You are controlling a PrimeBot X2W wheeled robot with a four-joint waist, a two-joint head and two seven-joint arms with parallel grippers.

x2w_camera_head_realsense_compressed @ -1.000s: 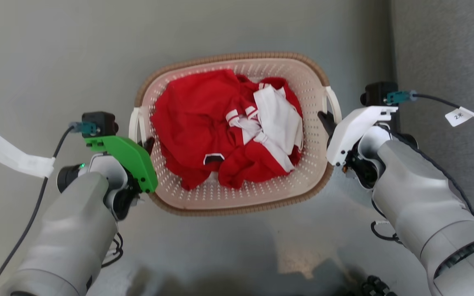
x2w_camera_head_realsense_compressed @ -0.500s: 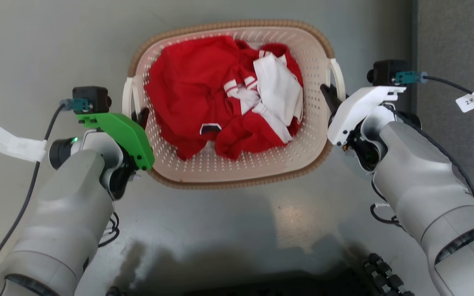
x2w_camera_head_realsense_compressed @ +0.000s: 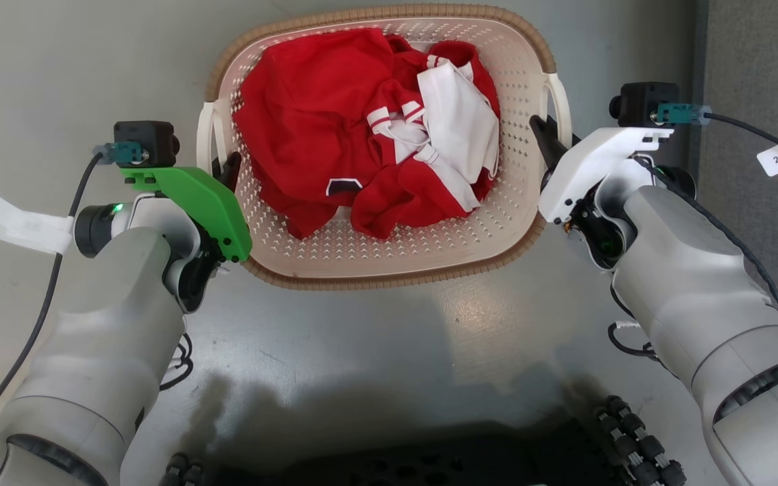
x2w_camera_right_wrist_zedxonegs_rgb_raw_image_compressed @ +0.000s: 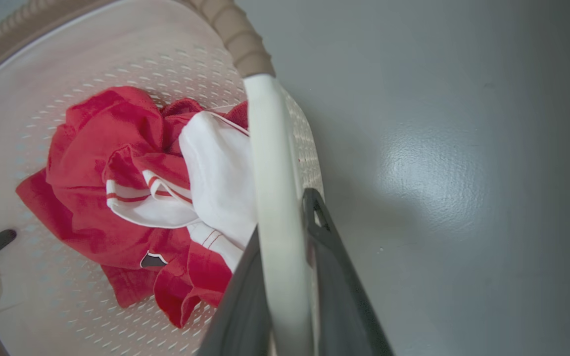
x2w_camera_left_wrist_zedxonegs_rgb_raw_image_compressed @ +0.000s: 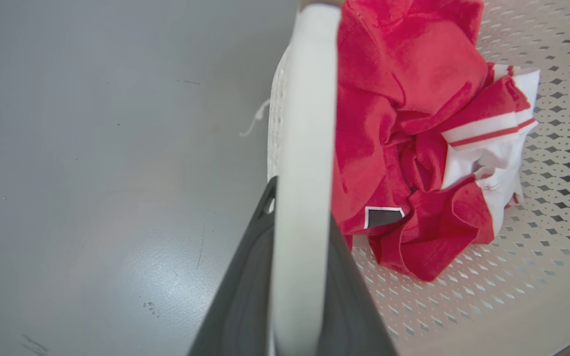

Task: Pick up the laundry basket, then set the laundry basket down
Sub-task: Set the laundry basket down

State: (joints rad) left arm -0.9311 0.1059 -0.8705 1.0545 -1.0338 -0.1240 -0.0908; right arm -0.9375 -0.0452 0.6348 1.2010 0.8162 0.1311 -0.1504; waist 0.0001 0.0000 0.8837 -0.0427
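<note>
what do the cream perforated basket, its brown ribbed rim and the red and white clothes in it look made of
The cream-white perforated laundry basket looks like matt moulded plastic: regular holes. Its brown rim looks woven, probably moulded plastic too. The red and white clothes are soft, creased fabric.

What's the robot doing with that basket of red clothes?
The robot is holding the laundry basket by its white side handles. Its left gripper is clamped on one handle and its right gripper on the other. Red and white clothes lie crumpled inside. The basket is over a grey floor; I can't tell whether it is lifted off it yet.
</note>
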